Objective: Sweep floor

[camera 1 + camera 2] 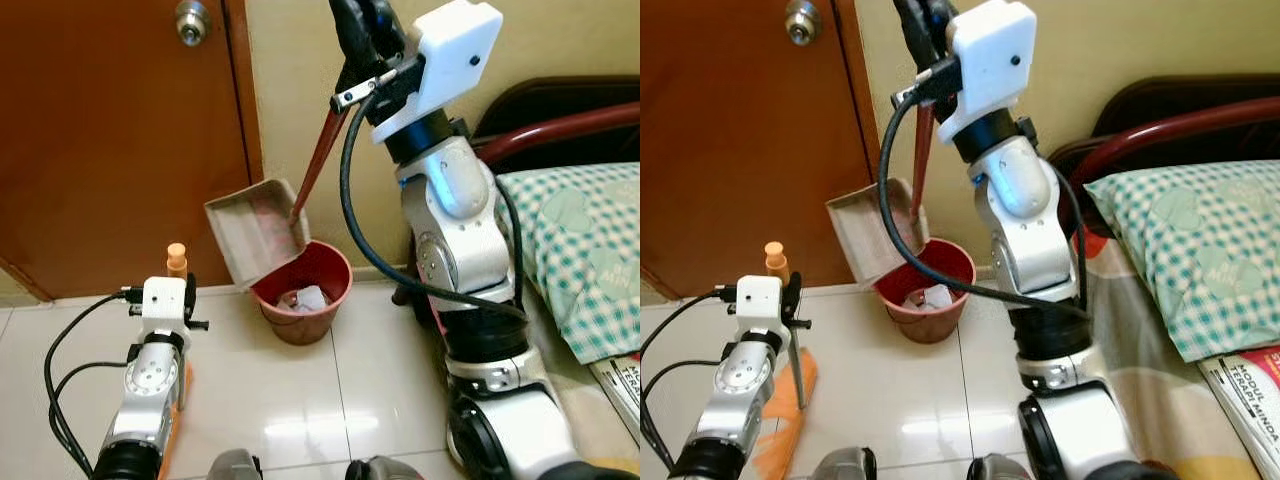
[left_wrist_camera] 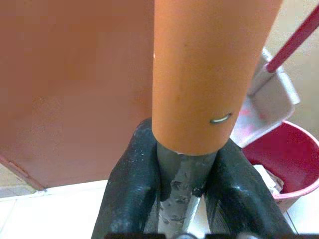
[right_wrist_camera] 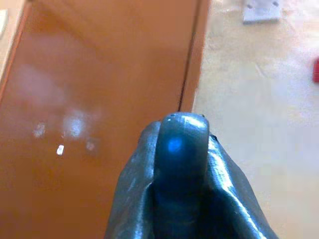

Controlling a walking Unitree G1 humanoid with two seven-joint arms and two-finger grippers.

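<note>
My right gripper (image 1: pixel 362 32) is raised high near the wall, shut on the dark end of the dustpan's red handle (image 1: pixel 316 165). The grey dustpan (image 1: pixel 255 232) hangs tilted, its mouth over the red bin (image 1: pixel 318 318), which holds crumpled white paper (image 1: pixel 306 298). In the right wrist view the fingers (image 3: pixel 132 194) clamp the rounded handle end (image 3: pixel 182 142). My left gripper (image 1: pixel 177 288) is low at the left, shut on the orange broom handle (image 2: pixel 209 74). The broom's orange bristles (image 1: pixel 790 405) rest on the tiles below it.
A brown door (image 1: pixel 110 140) with a metal knob (image 1: pixel 192 20) stands closed behind the bin. A bed with a green checked pillow (image 1: pixel 585 240) and a dark headboard (image 1: pixel 560 100) lies at the right, with a book (image 1: pixel 1252 392) on it. White floor tiles (image 1: pixel 300 400) spread in front.
</note>
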